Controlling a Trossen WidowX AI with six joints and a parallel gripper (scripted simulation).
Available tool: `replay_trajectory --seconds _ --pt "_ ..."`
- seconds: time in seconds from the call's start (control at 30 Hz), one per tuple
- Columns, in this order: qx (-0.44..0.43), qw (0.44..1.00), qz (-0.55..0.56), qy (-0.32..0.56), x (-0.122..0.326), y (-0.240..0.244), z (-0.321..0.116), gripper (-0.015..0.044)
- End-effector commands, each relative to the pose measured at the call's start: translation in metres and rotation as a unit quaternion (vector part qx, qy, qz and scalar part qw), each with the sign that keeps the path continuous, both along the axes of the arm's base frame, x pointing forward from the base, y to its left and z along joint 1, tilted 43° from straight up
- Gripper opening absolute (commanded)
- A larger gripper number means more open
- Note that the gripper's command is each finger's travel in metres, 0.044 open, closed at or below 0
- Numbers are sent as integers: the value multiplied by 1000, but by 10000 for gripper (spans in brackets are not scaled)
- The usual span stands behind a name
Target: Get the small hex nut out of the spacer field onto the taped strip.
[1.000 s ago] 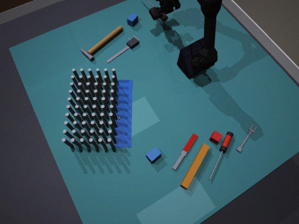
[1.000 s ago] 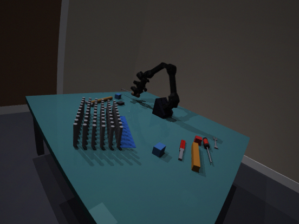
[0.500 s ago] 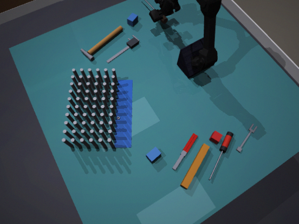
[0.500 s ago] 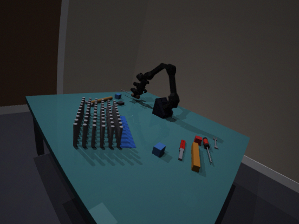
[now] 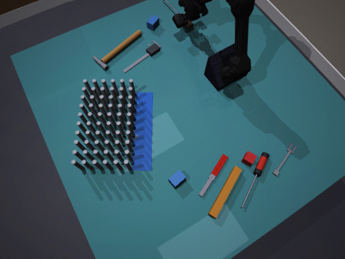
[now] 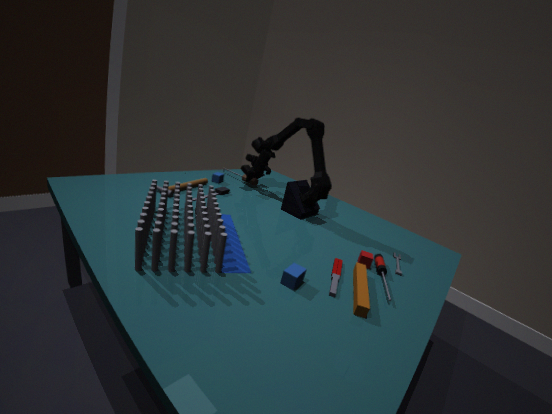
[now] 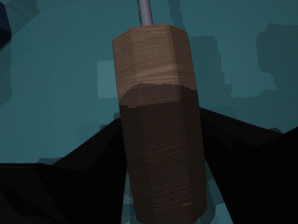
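Note:
The small hex nut (image 5: pixel 136 136) lies on the blue taped strip (image 5: pixel 147 100) (image 6: pixel 240 262), close beside the front row of spacers. The metal spacers (image 5: pixel 107 132) (image 6: pixel 173 250) stand upright in a grid of several rows. My gripper (image 5: pixel 187 24) (image 6: pixel 250 179) (image 7: pixel 159 120) is shut on the wooden handle (image 7: pixel 155 60) of a tool, low over the far side of the table, well away from the field. The tool's thin metal rod (image 5: pixel 170 7) (image 6: pixel 234 174) (image 7: pixel 145 12) points away from the fingers; its tip is cut off in the top view and wrist view.
A blue block (image 5: pixel 152 22), a hammer (image 5: pixel 122 46) and a caliper-like tool (image 5: pixel 153 49) lie beyond the field. Another blue block (image 5: pixel 177 179), a red-handled tool (image 5: pixel 219 166), an orange bar (image 5: pixel 225 192), a red block (image 5: pixel 249 158), a screwdriver (image 5: pixel 262 162) and a wrench (image 5: pixel 284 160) lie on the near side.

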State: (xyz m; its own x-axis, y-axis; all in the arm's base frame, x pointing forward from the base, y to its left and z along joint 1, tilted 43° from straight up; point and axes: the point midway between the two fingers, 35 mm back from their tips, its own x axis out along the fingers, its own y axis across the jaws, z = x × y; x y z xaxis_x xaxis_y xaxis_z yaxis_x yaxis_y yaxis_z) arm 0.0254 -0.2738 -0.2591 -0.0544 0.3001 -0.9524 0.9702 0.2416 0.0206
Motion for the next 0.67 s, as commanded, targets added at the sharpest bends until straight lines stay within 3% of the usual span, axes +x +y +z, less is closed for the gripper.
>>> replay_trajectory --seconds 0.0,0.07,0.63 --pt "-4 1000 3 0 -1 1 -2 0" --pt "-3 1000 3 0 -1 3 -3 0" --pt "0 1000 0 0 0 2 -2 440"
